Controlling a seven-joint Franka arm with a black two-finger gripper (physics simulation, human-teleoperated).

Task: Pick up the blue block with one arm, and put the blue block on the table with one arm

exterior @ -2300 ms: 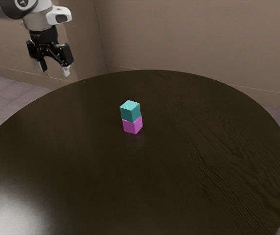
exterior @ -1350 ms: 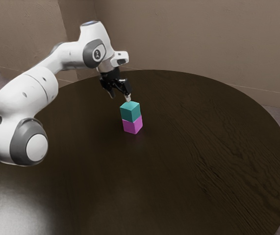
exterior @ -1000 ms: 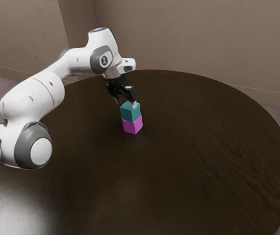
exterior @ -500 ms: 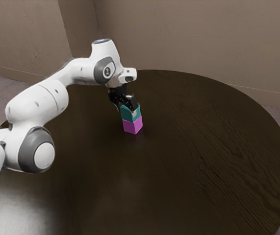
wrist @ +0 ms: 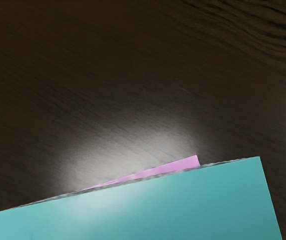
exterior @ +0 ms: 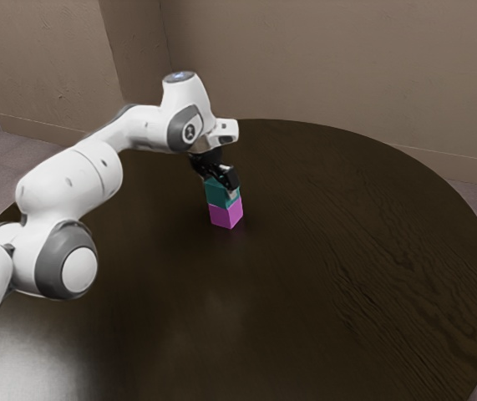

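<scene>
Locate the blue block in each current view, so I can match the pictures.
Exterior view: the blue block is near the picture's middle, stacked on the pink block.
Wrist view: the blue block spans most of the lower edge.
Shared landmark: the pink block, a thin sliver past the blue block's edge in the wrist view.

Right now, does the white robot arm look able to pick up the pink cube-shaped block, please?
Probably not: the blue-green cube sits on top of the pink block, and the black tool is at that upper cube, which likely must come off first.
</scene>
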